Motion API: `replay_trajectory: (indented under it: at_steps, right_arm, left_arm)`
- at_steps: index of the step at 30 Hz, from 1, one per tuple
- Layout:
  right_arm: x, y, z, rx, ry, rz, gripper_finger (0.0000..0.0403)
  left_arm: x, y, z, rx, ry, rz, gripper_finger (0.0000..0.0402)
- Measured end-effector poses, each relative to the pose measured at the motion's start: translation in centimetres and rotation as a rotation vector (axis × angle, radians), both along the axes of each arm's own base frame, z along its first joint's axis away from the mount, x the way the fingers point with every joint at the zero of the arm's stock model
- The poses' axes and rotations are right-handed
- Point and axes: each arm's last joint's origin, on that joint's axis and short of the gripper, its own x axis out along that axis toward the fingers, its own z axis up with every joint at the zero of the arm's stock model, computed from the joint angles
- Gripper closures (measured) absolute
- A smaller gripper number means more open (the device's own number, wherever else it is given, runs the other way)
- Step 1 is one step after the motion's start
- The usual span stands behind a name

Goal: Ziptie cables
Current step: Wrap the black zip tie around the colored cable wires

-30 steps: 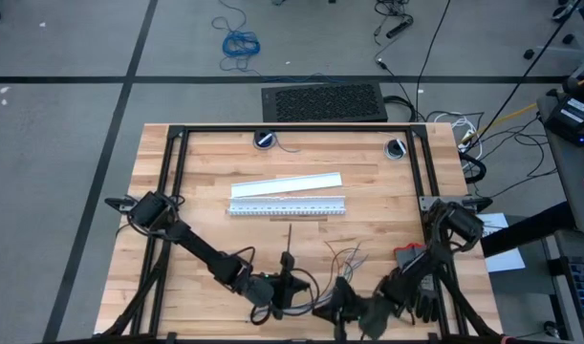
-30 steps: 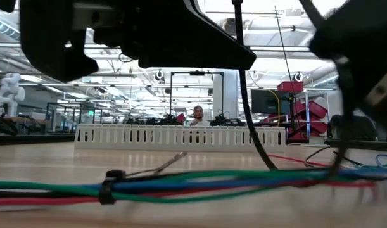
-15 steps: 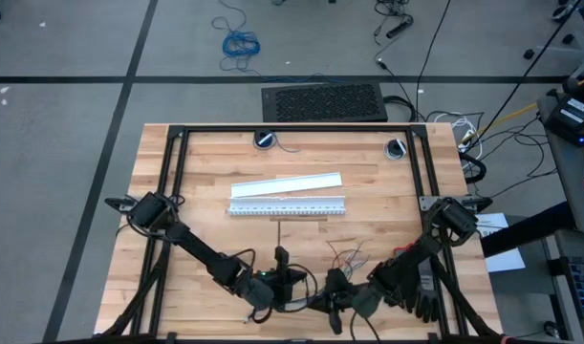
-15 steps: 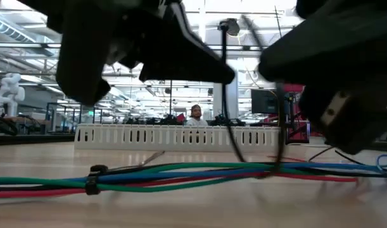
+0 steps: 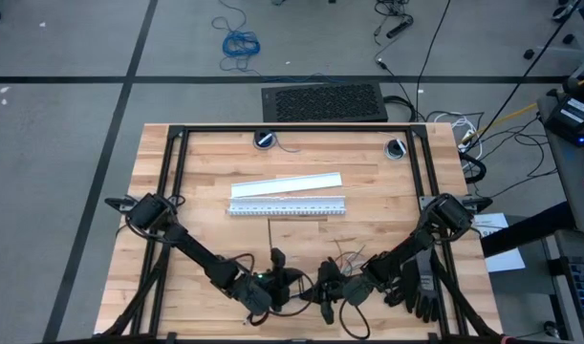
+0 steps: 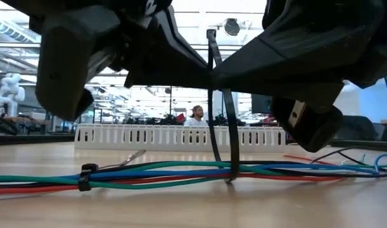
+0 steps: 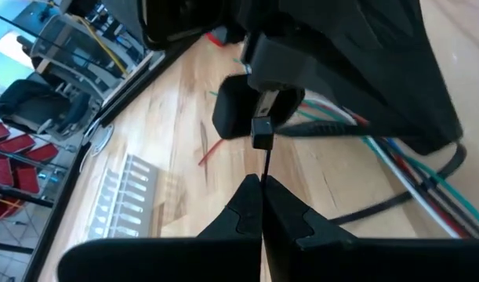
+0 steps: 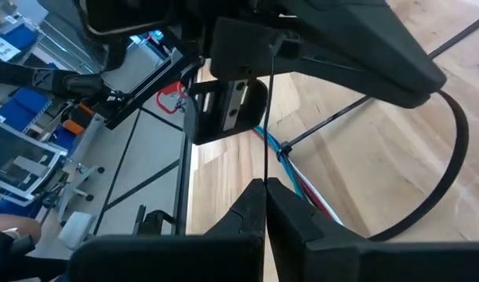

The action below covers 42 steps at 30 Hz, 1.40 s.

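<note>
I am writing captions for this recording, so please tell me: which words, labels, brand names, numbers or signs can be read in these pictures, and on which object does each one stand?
None can be read.
White slotted strip: slots only, no print visible.
Blue bins and red bins in the room behind: any labels too small to read.
Arms and table: no legible marking.

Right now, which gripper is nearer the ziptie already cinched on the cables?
Left. The left gripper sits on the side of the cinched ziptie; the right gripper is farther along the cables.
</note>
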Motion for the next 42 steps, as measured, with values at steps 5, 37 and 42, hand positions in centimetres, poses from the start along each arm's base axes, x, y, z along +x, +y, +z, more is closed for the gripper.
replay_trajectory:
  at_steps: [5,37,42]
  right_arm:
    - [0.1,-0.15,0.0,-0.004,-0.001,-0.004,0.0403]
    - [0.17,-0.29,-0.16,0.012,0.02,0.004,0.0403]
    - [0.34,-0.55,-0.16,0.009,0.02,-0.003,0.0403]
  left_arm:
    - [-0.11,-0.04,-0.1,0.008,0.011,0.0,0.0402]
    - [-0.45,-0.11,-0.3,0.026,0.018,0.036,0.0402]
    - [-0.43,-0.13,-0.27,0.023,0.014,0.036,0.0402]
